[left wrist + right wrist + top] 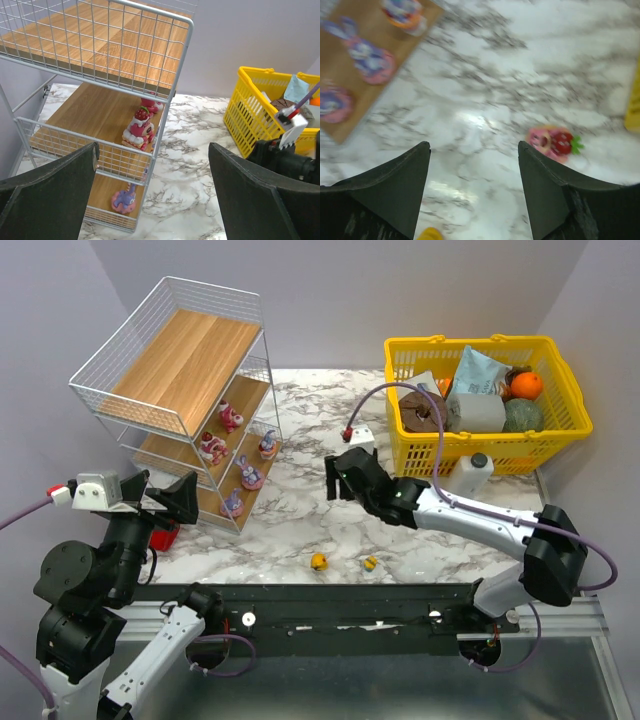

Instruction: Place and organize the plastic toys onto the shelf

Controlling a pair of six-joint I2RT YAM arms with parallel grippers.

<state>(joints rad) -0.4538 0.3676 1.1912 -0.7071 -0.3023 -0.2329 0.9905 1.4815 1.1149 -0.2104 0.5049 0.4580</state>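
The white wire shelf [185, 355] stands at the far left. Two pink toys [229, 416] [212, 447] sit on its middle board, three purple and pink ones [250, 473] on the lowest. Two yellow ducks [318, 562] [370, 563] lie on the marble near the front edge. My left gripper [185, 498] [152, 150] is open and empty, in front of the shelf's near corner. My right gripper [334, 478] [473, 145] is open and empty above the marble. A pink and red toy [555, 142] lies just right of it; a duck [430, 234] shows at the bottom edge.
A yellow basket [560, 430] of groceries stands at the back right, a white bottle [470, 473] in front of it. A red object [163, 536] lies beside the left arm near the shelf's foot. The right arm stretches across the table's middle.
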